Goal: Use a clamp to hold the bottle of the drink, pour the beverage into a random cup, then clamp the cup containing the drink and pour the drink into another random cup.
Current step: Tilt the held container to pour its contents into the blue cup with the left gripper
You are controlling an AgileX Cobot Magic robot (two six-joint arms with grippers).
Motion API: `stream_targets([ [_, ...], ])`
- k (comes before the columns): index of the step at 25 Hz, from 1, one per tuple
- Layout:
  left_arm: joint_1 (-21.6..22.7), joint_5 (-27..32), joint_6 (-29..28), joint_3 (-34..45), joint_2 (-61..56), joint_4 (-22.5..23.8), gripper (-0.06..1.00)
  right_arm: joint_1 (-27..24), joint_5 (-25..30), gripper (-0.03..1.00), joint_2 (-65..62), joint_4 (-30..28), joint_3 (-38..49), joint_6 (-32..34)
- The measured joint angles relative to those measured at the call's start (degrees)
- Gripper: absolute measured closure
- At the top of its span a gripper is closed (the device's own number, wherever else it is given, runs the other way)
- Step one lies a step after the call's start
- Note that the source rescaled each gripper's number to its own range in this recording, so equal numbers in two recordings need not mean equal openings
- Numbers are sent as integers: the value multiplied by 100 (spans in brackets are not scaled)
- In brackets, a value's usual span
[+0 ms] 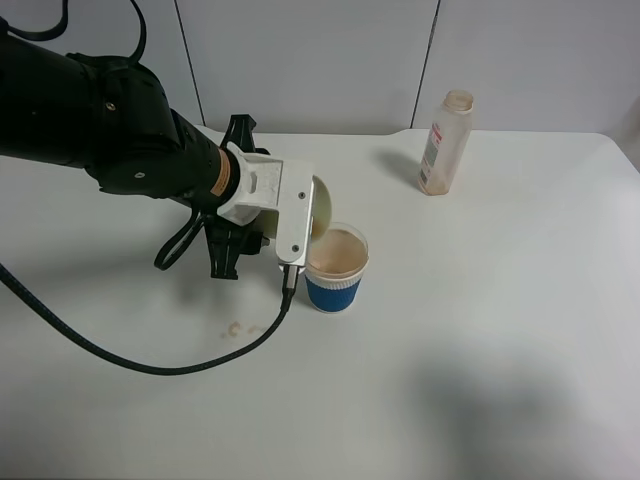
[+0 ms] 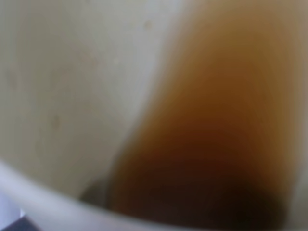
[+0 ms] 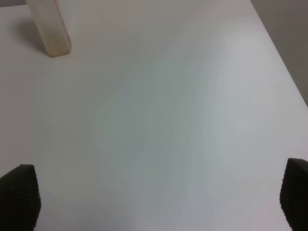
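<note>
My left gripper [image 1: 303,212] is shut on a pale cup [image 1: 324,204] and holds it tipped on its side over a blue-and-white paper cup [image 1: 334,268], which holds light brown drink. The left wrist view is filled by the held cup's inside [image 2: 72,96], with brown drink [image 2: 216,144] pooled along one side. The drink bottle [image 1: 445,142] stands upright and uncapped at the back right; its base also shows in the right wrist view [image 3: 48,29]. My right gripper [image 3: 159,202] is open and empty above bare table, away from the bottle.
The white table [image 1: 480,330] carries a few small drops of spilled drink [image 1: 238,327] at the front left of the blue cup. A black cable [image 1: 120,355] trails from the left arm across the table. The table's right edge [image 3: 284,57] shows in the right wrist view.
</note>
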Motion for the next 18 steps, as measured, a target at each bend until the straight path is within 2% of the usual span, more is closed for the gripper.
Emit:
stream_targets([
  [18,-49,190,0,0,0,301,91,0,0,-3,0,0,0,0],
])
